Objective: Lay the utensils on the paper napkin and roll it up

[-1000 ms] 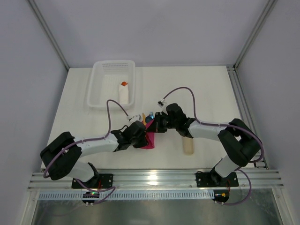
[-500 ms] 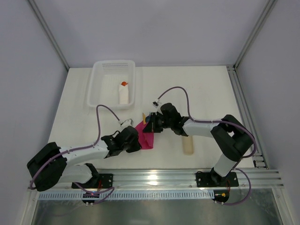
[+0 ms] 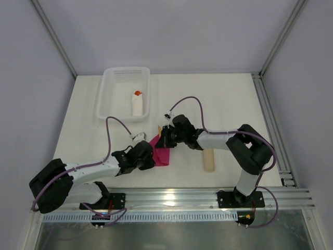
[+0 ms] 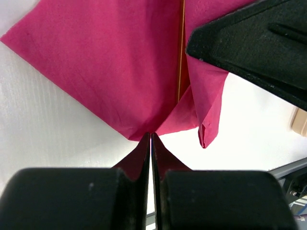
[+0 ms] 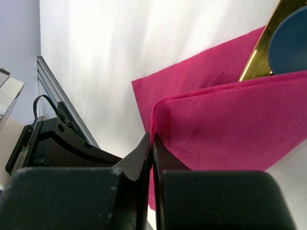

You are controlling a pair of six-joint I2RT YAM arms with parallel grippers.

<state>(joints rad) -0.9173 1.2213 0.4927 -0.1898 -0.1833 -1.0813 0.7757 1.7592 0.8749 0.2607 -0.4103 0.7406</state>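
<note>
Your left claw (image 4: 151,139) is pinched shut on the nearest corner of the thin magenta-pink paper napkin (image 4: 110,62), which lies partly folded on the white counter (image 3: 234,104) between the two arms. Your right claw (image 5: 152,140) is closed too, nipping the napkin's folded-over edge. Past that fold, a thin yellow-orange plastic knife (image 5: 261,57) and the round bowl of a blue plastic spoon (image 5: 290,43) show, both resting on the napkin. A long beige rounded-end strip (image 3: 209,161) lies well apart, to the right.

Overhead camera looks down across the whole tabletop (image 3: 234,99) from behind; both wrist cameras press close on one shared napkin (image 3: 162,156).
</note>
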